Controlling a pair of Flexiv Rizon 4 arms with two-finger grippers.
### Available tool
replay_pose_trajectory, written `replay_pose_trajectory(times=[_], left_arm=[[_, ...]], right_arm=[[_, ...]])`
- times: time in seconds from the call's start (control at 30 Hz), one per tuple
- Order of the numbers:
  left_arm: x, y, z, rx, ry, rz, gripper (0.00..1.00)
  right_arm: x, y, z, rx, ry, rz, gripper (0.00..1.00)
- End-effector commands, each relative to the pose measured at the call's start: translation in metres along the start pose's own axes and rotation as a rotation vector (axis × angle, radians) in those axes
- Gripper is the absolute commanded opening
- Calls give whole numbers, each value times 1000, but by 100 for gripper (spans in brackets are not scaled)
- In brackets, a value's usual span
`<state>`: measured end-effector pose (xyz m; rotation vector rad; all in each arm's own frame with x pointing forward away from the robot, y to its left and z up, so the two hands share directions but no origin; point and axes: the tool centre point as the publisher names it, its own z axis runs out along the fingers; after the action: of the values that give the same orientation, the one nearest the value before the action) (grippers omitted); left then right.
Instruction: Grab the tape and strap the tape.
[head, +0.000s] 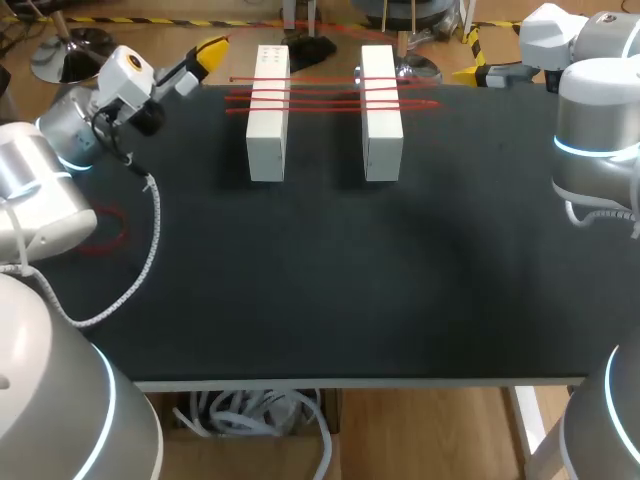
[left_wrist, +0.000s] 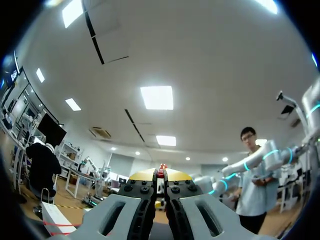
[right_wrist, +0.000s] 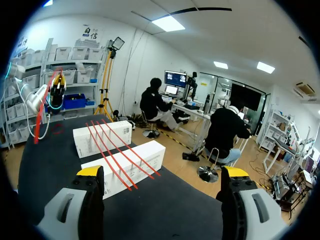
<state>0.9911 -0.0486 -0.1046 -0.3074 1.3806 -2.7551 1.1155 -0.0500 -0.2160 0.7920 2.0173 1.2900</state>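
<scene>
The table (head: 330, 300) is flat, black and not shiny. On its near left part a thin red loop (head: 108, 236) lies flat, next to a white woven cable (head: 150, 250) that hangs from my left arm.

Further back are two long white boxes, side by side with a gap between them: the left box (head: 267, 120) and the right box (head: 381, 120). They are shaped like bricks, with smooth flat sides and sharp corners. Both are closed, so what is inside cannot be seen.

The tape (head: 330, 98) is thin and red, like string. It runs across the tops of both boxes in about four lines.

At the far left edge, the left gripper (head: 210, 52) has its yellow tips pressed together, and a bit of the red tape is pinched between them (left_wrist: 161, 171). At the far right edge, the right gripper (head: 468, 73) holds nothing. Its fingers (right_wrist: 90, 172) stand wide apart and point across the table at the boxes.
</scene>
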Motion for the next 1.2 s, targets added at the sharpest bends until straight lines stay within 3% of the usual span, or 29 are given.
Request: replay_pose_trajectory(times=[0.03,1.2], left_arm=[[0,-1,2,-2,2,-4,0],[-1,-1,3,-16,21,-8,0]], right_arm=[[0,0,-1,2,2,0,100],[0,0,-1,2,2,0,100]])
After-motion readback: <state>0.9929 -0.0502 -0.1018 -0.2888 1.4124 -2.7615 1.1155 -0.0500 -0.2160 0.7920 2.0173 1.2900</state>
